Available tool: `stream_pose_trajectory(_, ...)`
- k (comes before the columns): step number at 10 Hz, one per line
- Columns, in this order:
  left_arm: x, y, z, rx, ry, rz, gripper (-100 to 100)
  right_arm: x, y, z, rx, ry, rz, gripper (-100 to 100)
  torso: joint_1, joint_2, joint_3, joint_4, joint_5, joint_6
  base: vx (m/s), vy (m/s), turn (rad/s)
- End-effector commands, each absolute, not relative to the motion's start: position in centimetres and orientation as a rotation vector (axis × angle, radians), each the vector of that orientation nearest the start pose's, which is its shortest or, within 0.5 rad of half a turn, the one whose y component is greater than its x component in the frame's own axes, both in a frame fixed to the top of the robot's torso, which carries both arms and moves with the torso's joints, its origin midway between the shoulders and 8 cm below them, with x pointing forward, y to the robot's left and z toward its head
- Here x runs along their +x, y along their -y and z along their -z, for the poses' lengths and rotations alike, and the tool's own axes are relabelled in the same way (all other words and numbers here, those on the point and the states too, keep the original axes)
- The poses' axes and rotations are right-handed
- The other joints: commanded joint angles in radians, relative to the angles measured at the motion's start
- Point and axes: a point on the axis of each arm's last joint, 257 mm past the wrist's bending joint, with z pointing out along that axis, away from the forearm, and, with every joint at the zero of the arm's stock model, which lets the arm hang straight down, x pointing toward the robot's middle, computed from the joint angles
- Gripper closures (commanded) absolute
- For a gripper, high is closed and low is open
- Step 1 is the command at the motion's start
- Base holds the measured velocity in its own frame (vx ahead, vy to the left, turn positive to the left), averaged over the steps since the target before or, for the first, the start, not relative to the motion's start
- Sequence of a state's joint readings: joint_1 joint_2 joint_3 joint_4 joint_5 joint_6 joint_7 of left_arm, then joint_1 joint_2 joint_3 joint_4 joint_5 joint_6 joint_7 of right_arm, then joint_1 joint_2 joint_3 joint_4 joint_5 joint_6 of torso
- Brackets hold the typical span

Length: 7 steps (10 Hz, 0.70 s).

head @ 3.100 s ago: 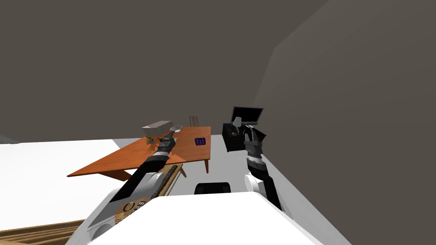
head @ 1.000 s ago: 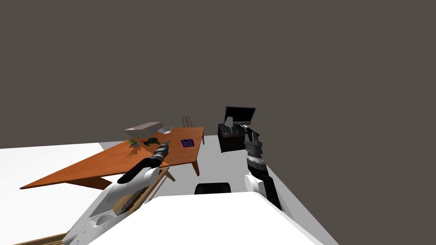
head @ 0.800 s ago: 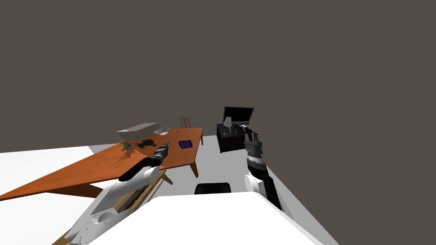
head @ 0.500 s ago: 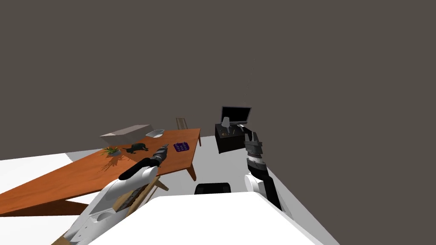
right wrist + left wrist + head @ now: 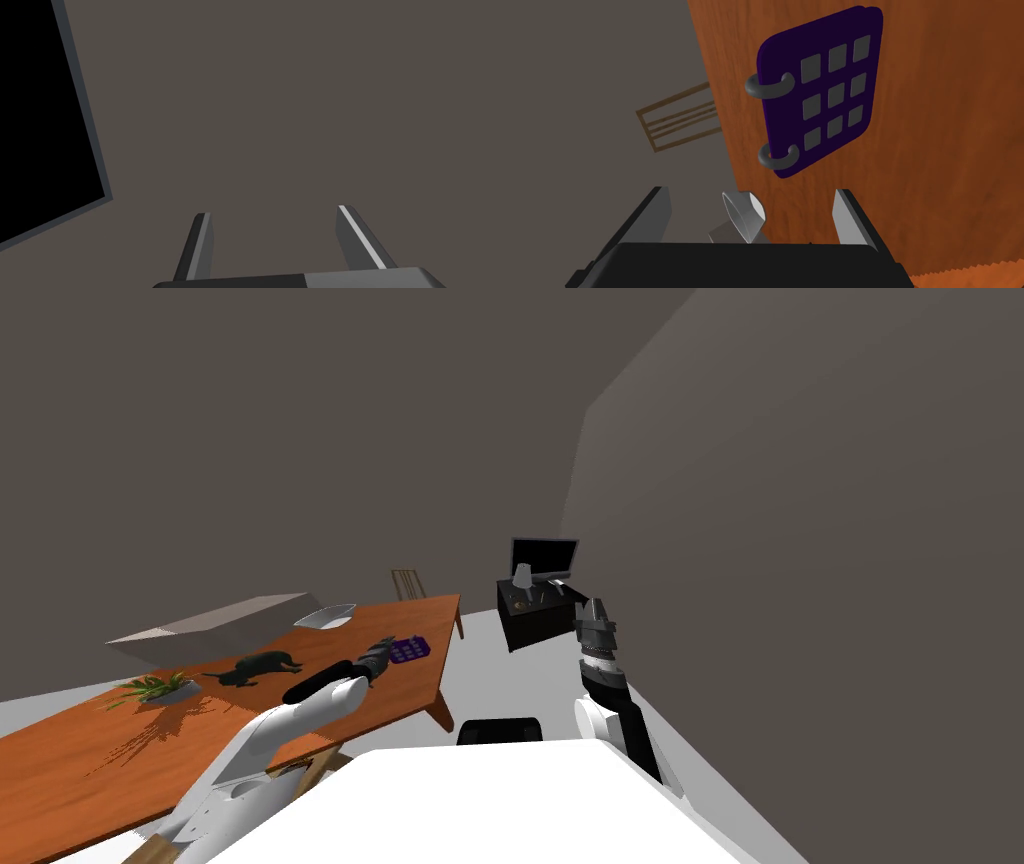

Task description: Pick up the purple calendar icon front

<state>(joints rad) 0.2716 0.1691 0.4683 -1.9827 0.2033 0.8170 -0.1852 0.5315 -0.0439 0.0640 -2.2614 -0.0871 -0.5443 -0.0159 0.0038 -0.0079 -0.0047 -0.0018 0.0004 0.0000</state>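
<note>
The purple calendar icon (image 5: 822, 95) lies flat and face up on the orange-brown wooden counter (image 5: 200, 738), near its right end. It is a rounded rectangle. Its long axis runs about parallel to the counter edge just beside it. Two grey rings clasp the long side that faces that edge. A wooden chair (image 5: 405, 583) stands on the grey floor beyond that edge. The face is deep purple and carries nine light grey squares in three rows of three.

The left gripper (image 5: 749, 195) hangs over the counter just short of the calendar icon, with its fingers spread wide and holding nothing. The calendar icon lies ahead of the fingertips, not between them, with bare wood around it. A small light grey shape shows low between the fingers; I cannot tell what it is.

The other things on the counter are well apart from the calendar icon, all to its left. They are a white bowl (image 5: 325, 616), a long grey box (image 5: 215, 623), a black animal figurine (image 5: 255, 666) and a small green plant (image 5: 155, 688). A black cabinet (image 5: 535, 618) to the right, off the counter, carries a monitor (image 5: 543, 558) and a small lamp (image 5: 522, 578).

The right gripper (image 5: 594, 610) is raised on my right side, its fingers apart and empty.
</note>
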Motion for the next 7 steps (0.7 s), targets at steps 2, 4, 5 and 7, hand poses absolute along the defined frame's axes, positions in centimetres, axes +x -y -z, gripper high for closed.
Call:
stream_pose_trajectory(2,36.3,-50.7,30.4,-1.754,-1.374,0.427,-100,34.0,26.8,-1.3,0.704,-0.593,-1.423,0,-0.001,0.002,0.001,0.000,0.000,0.000,0.063,0.035,-0.085)
stream_pose_trajectory(4,35.5,-50.9,31.9,-1.803,-1.411,0.401,-100,34.0,26.8,-1.3,0.704,-0.593,-1.423,0,-0.002,0.002,0.001,0.000,0.000,0.000,0.080,0.043,-0.171)
stream_pose_trajectory(5,35.1,-51.0,32.6,-1.825,-1.429,0.388,-100,34.0,26.8,-1.3,0.704,-0.593,-1.423,0,0.000,0.002,0.001,0.000,0.000,0.000,0.106,0.080,-0.174)
stream_pose_trajectory(7,34.3,-51.2,34.0,-1.866,-1.462,0.363,-100,34.0,26.8,-1.3,0.704,-0.593,-1.423,0,0.002,0.000,0.000,0.000,0.000,0.000,0.094,0.082,-0.124)
